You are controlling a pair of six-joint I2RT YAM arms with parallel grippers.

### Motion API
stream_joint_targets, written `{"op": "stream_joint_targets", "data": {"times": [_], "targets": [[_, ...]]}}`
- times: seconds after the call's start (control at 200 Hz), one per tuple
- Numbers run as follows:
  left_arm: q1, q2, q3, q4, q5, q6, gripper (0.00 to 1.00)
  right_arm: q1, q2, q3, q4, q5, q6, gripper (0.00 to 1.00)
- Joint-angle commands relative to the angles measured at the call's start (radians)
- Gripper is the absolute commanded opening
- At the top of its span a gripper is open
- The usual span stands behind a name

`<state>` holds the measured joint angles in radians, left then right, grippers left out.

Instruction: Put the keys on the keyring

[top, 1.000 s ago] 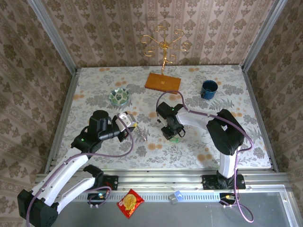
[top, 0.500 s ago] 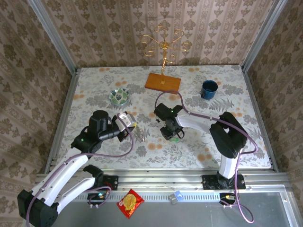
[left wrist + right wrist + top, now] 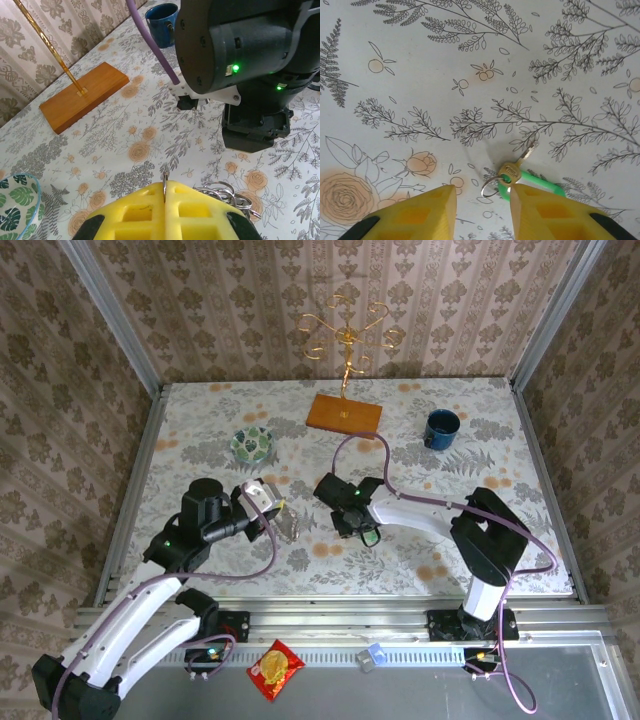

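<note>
The table [image 3: 200, 460] is the biggest thing, and it has a flowery cloth on it. Two arms reach over it from the 6 o'clock edge. The left arm [image 3: 150, 580] bends toward the middle, and the right arm [image 3: 430, 510] stretches across toward 9 o'clock. A gold stand [image 3: 345, 340] on a wooden base [image 3: 344, 412] is at 12 o'clock. A blue mug [image 3: 441, 428] sits at 2 o'clock and a green and white bowl [image 3: 253, 444] at 10 o'clock. A red snack packet [image 3: 275, 670] lies off the table at 6 o'clock, between the arm bases.

The left claw [image 3: 165, 186] is squeezed tight on the thin wire of the keyring [image 3: 220, 192]. The bunch of silver rings hangs at 5 o'clock of the yellow fingers, near the middle of the table.

The right claw [image 3: 481, 190] is partly open and holds nothing. It hovers just above the cloth.

The key [image 3: 509, 179] lies flat on the cloth just beyond one yellow fingertip. It has a green tag and a small ring. From above it is at 3 o'clock of the keyring, well apart from it.
</note>
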<state>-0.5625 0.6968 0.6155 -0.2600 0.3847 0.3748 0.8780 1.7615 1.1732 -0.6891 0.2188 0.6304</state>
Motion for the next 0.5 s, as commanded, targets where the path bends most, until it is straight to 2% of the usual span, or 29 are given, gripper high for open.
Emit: {"op": "stream_joint_targets", "data": {"times": [0.0, 0.325, 0.495], "targets": [[-0.005, -0.022, -0.002, -0.004, -0.005, -0.004, 0.0, 0.01, 0.055, 0.023, -0.047, 0.049, 0.121, 0.33], [-0.005, -0.016, -0.002, 0.001, -0.008, -0.001, 0.0, 0.024, 0.097, 0.032, -0.064, 0.057, 0.138, 0.33], [-0.005, -0.014, -0.001, 0.001, -0.009, 0.001, 0.0, 0.027, 0.115, 0.047, -0.089, 0.071, 0.138, 0.3]]}}
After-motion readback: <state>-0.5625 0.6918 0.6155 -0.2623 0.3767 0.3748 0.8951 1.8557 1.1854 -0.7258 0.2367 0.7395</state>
